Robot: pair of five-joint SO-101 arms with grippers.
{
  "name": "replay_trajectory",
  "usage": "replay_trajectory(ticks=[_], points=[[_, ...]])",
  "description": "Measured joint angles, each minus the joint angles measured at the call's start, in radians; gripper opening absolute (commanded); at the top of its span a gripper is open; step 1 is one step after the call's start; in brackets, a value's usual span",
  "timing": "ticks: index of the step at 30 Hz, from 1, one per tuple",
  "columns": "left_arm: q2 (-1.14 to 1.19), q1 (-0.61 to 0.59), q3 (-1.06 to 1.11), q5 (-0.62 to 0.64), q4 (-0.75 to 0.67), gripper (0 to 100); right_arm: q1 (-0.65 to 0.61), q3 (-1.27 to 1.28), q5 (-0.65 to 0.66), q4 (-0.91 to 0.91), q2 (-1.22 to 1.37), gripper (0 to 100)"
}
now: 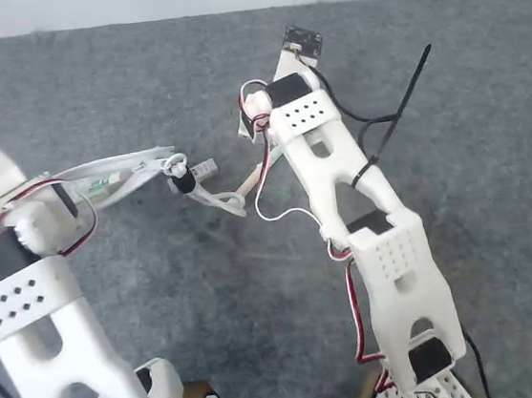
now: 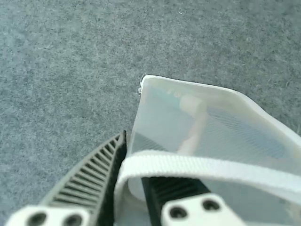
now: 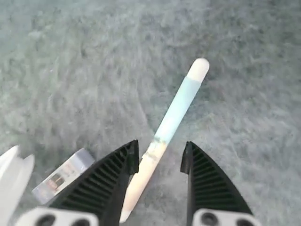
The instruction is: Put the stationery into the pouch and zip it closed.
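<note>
A translucent white pouch [image 2: 211, 127] [image 1: 123, 169] is lifted at one corner, and my left gripper [image 2: 134, 157] is shut on its webbing rim. Through the fabric a pen-like shape [image 2: 194, 126] shows inside. Low over the carpet, my right gripper [image 3: 160, 150] is open and straddles a pen [image 3: 181, 101] with a pale blue barrel, cream end and white cap. The pen lies flat between the fingers, untouched. A small boxed eraser [image 3: 63, 175] [image 1: 207, 167] lies beside it, near the pouch mouth.
Grey carpet [image 1: 451, 139] covers the whole table. A white strap [image 1: 220, 200] and a black zipper pull [image 1: 182, 182] trail from the pouch's open end. The right arm [image 1: 341, 181] stretches over the middle, with its cables hanging alongside.
</note>
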Motion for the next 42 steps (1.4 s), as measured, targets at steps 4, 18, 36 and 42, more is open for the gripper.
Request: replay_trajectory(ticks=[4, 18, 36, 42], points=[[0.000, 0.000, 0.006, 0.000, 0.000, 1, 0.028, -0.057, 0.000, 0.008, 0.048, 14.5], [0.000, 0.000, 0.014, 0.000, -0.017, 1, 0.061, -0.219, 0.000, 0.012, 0.219, 14.4], [0.000, 0.000, 0.014, 0.000, -0.017, 1, 0.078, -0.434, 0.000, 0.014, 0.408, 1.3], [0.000, -0.018, 0.014, 0.000, -0.017, 1, 0.077, -0.436, 0.000, 0.023, 0.408, 0.9]])
